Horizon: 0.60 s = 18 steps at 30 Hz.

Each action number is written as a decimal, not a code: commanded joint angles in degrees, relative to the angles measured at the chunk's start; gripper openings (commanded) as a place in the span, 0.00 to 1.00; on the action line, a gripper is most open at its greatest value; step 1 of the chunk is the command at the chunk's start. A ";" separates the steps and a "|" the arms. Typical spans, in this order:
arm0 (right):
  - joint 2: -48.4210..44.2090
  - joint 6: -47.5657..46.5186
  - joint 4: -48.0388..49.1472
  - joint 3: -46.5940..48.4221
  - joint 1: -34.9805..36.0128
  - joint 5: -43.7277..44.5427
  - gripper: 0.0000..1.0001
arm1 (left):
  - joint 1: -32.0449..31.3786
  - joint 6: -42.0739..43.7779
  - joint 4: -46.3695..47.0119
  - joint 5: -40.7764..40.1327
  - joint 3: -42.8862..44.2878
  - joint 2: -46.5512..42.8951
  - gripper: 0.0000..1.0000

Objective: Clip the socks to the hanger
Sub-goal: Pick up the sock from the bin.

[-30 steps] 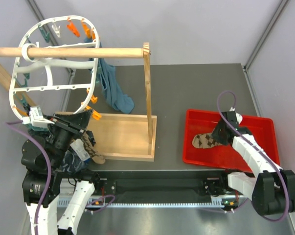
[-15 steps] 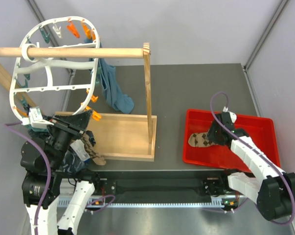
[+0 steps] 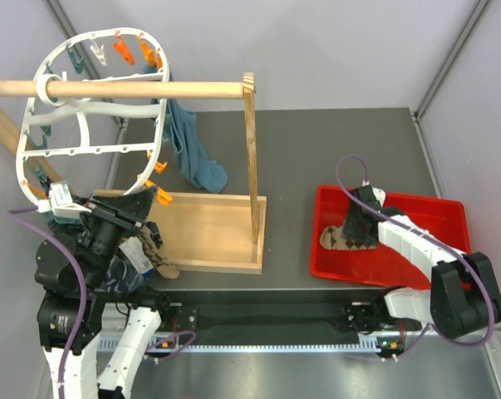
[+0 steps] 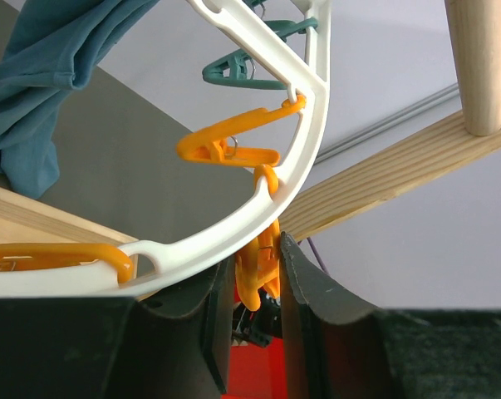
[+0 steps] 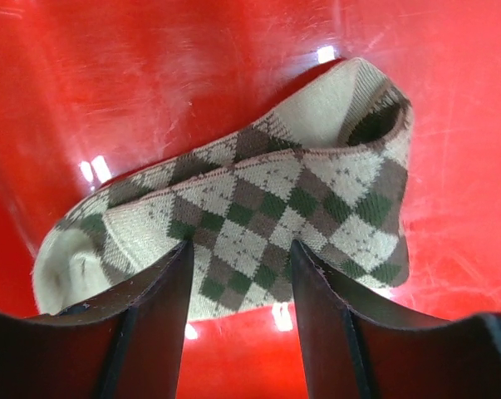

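Note:
The white oval hanger [image 3: 27,141] hangs from the wooden rod at the left, its rim [image 4: 308,141] crossing the left wrist view. My left gripper [image 4: 254,274] is shut on an orange peg [image 4: 262,258] under that rim. In the top view the left gripper [image 3: 132,218] sits at the hanger's lower edge, and an argyle sock [image 3: 154,253] dangles just beside it. A second argyle sock [image 5: 267,199] lies flat in the red tray [image 3: 433,224]. My right gripper [image 5: 240,253] stands open low over this sock [image 3: 335,239], a finger on each side of its middle.
A wooden stand has a rod [image 3: 150,87], a post [image 3: 252,158] and a flat base [image 3: 208,229]. A blue cloth [image 3: 188,150] hangs from the hanger left of the post. Teal [image 4: 250,66] and orange [image 4: 225,150] pegs line the rim. Grey walls close in the table.
The right gripper has moved left across the tray to sit over the sock, and its jaws have widened a little. The left arm has held still.

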 commanded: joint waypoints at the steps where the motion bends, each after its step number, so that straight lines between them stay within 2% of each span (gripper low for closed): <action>1: 2.37 -0.85 3.05 0.38 0.68 0.64 0.49 | -0.40 -0.04 4.49 2.55 0.15 0.39 0.00; 7: 5.11 -0.59 3.76 0.82 0.68 0.90 0.39 | -0.40 0.22 4.49 2.29 0.07 0.13 0.00; 8: 4.93 -0.50 3.75 0.90 0.68 1.25 0.26 | -0.57 0.22 4.49 2.29 0.06 0.13 0.00; 12: 1.69 -0.32 2.10 1.86 0.76 3.01 0.09 | -0.40 0.31 4.49 2.29 -0.02 0.21 0.00; 18: -3.85 -2.08 -2.74 6.69 0.59 5.47 0.07 | -0.49 0.31 4.49 2.29 -0.29 0.21 0.00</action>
